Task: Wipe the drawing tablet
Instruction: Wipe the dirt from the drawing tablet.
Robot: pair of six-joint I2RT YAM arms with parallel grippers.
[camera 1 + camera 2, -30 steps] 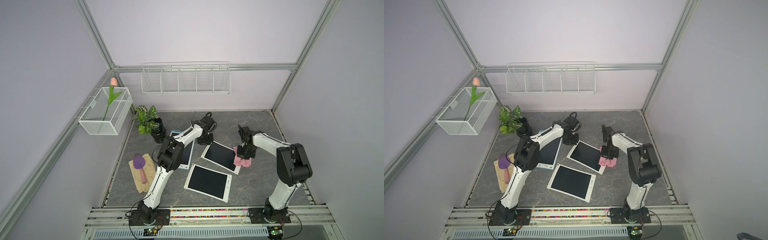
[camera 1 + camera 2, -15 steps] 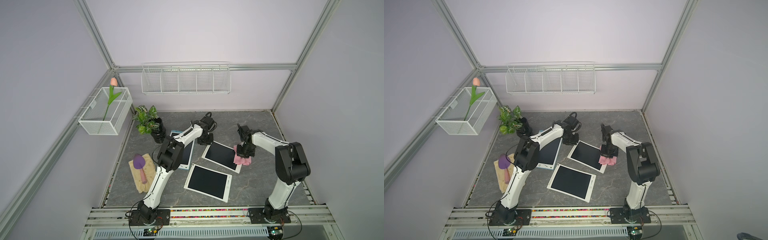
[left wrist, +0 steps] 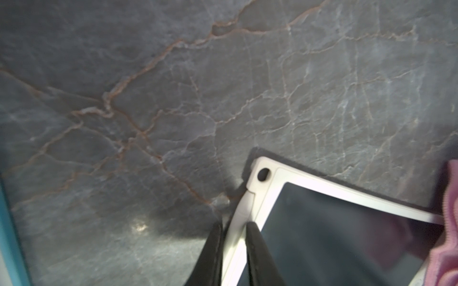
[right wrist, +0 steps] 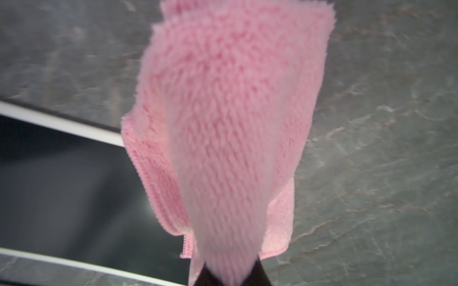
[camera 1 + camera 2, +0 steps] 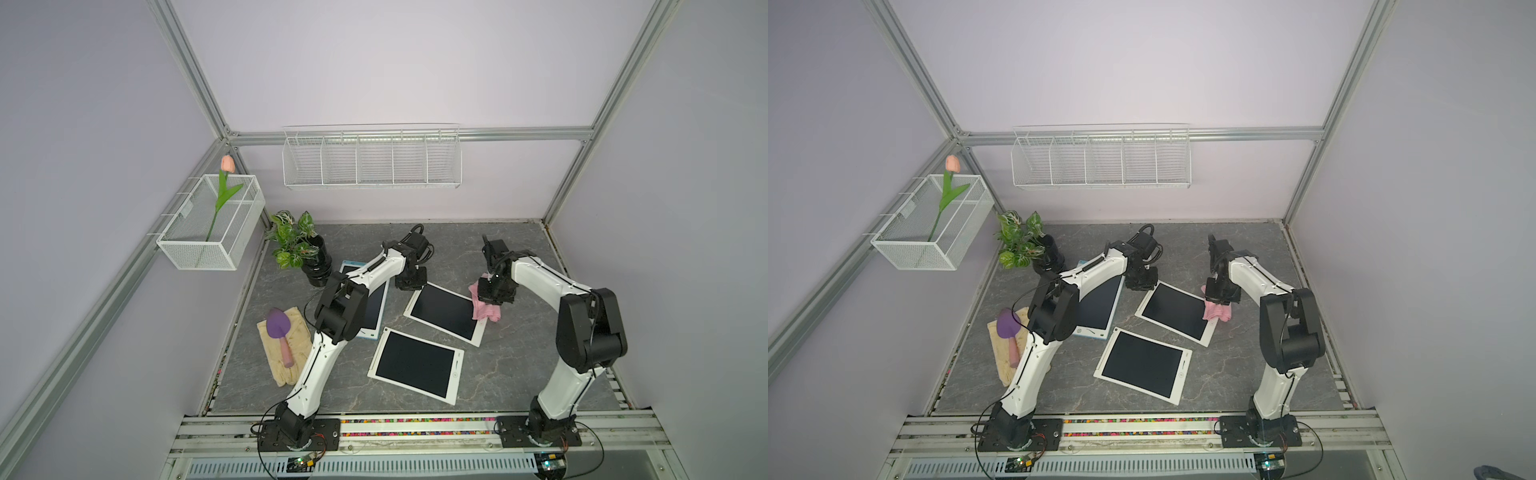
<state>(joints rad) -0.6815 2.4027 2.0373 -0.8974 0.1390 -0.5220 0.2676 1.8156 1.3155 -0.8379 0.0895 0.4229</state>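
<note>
Our left gripper (image 3: 234,224) pinches the tablet (image 3: 334,235) rim far-left, right gripper (image 4: 229,272) clamps the pink cloth (image 4: 230,111); hard wiping could twist the tablet loose

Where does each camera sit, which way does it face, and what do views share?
Top views: high above the arms' bases, looking down at the table; both arms show.
Left wrist: on the left arm, facing down; left gripper pinches the white tablet.
Right wrist: on the right arm, facing down; right gripper holds the pink cloth.
Shared: white tablet, pink cloth.
</note>
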